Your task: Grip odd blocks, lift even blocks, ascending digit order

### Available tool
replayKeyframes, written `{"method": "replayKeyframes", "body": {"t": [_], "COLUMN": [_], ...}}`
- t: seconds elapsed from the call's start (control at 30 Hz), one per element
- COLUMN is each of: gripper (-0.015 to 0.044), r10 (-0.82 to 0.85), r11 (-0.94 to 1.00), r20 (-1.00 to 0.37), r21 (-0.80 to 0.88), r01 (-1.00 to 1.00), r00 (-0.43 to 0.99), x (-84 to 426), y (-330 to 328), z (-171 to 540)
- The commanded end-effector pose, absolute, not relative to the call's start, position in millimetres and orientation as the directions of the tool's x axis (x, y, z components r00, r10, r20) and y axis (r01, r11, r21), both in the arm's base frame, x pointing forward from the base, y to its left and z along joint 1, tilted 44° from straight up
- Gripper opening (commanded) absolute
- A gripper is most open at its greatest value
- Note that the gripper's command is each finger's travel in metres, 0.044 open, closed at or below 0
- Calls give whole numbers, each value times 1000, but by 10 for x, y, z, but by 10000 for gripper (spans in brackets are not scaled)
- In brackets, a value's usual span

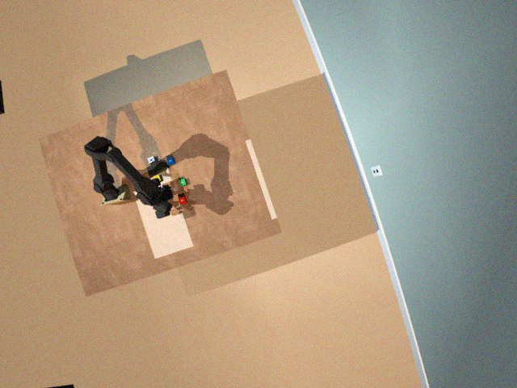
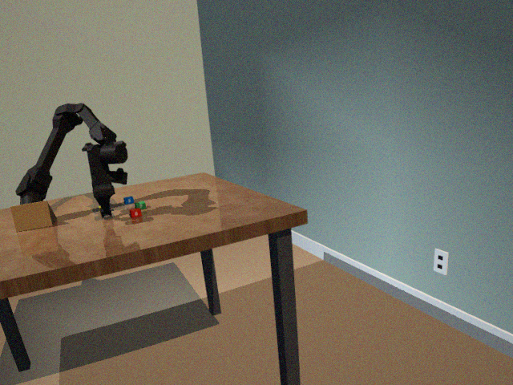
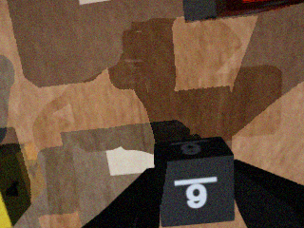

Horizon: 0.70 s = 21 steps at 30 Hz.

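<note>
"How's the gripper (image 1: 166,193) (image 2: 106,214) (image 3: 192,173)?"

"I've got its fingers pinching the black block (image 3: 197,192), one against each side."

"Where's that block?"

"Low at the table (image 1: 233,217) (image 2: 165,232), between the yellow block (image 1: 157,176) (image 3: 4,214) and red block (image 1: 182,200) (image 2: 135,212) (image 3: 261,6). I can't tell whether it's lifted."
</note>
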State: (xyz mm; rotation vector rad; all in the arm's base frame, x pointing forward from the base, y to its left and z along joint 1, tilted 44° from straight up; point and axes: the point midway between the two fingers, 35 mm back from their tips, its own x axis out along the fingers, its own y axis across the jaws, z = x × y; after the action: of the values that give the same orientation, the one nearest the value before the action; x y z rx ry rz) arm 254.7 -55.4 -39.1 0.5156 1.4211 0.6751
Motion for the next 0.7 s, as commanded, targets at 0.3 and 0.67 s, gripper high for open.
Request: {"method": "replayKeyframes", "body": {"t": [0.3,0.67], "gripper": [120,120], "r10": [690,690], "r11": [720,720], "r20": [-723,-723], "r21": [683,683], "r01": [-121,-121], "r00": [24,25], "x": [2559,2563], "y": [-606,-518], "z": [-354,-445]}}
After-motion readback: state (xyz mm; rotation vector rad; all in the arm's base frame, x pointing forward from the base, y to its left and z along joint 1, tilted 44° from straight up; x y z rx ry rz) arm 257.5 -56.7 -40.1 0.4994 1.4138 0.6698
